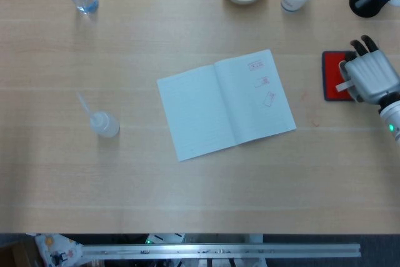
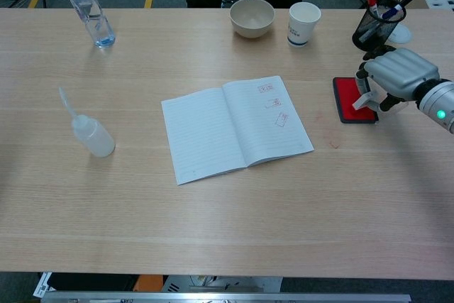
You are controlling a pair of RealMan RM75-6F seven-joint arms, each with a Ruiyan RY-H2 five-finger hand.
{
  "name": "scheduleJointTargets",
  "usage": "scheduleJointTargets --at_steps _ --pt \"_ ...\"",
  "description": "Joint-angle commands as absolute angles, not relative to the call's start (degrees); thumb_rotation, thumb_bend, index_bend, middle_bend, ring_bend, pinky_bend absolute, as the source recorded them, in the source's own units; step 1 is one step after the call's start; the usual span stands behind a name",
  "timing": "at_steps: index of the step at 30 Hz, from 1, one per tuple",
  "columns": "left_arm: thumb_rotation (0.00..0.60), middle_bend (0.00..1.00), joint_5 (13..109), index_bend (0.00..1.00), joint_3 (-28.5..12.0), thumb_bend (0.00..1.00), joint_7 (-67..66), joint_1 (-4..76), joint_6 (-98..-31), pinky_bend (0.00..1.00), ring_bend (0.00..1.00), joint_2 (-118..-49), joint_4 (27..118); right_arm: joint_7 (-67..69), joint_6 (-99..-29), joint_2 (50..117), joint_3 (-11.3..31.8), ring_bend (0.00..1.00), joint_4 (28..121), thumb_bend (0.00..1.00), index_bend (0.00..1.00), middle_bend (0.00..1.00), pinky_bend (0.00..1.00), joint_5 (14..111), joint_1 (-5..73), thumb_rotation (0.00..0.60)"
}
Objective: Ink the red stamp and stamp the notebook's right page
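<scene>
Looking across the counter, we saw our right hand resting over the red ink pad at the far right, fingers curled downward; it had hold of the stamp, and the white stamp itself was visible. Our left hand was outside both views. An open notebook lay at the counter's middle, well apart from the pad, its right page carrying three red marks. Beyond it stood a bowl, paper cup and pen holder; a squeeze bottle and water bottle sat on the left.
</scene>
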State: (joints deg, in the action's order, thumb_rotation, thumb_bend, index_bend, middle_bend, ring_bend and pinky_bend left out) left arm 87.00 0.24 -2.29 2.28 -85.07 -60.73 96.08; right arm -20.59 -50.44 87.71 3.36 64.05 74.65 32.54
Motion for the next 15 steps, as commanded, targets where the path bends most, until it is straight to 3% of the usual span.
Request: scheduleJointTargets --at_steps 1,15 --pt "0.6 0.13 87.0 0.16 0.3 0.34 -2.3 2.3 -85.0 0.09 0.11 -60.8 96.1 -20.8 -50.2 88.0 3.5 0.13 63.7 0.31 0.62 0.38 0.1 74.3 32.6 0.6" --pt "0.6 0.13 86.8 0.16 0.4 0.34 -2.2 2.2 -84.8 0.09 0.11 -60.9 95.8 -21.7 -48.9 89.1 4.1 0.13 63.1 0.31 0.62 0.38 0.1 72.5 33.6 0.6"
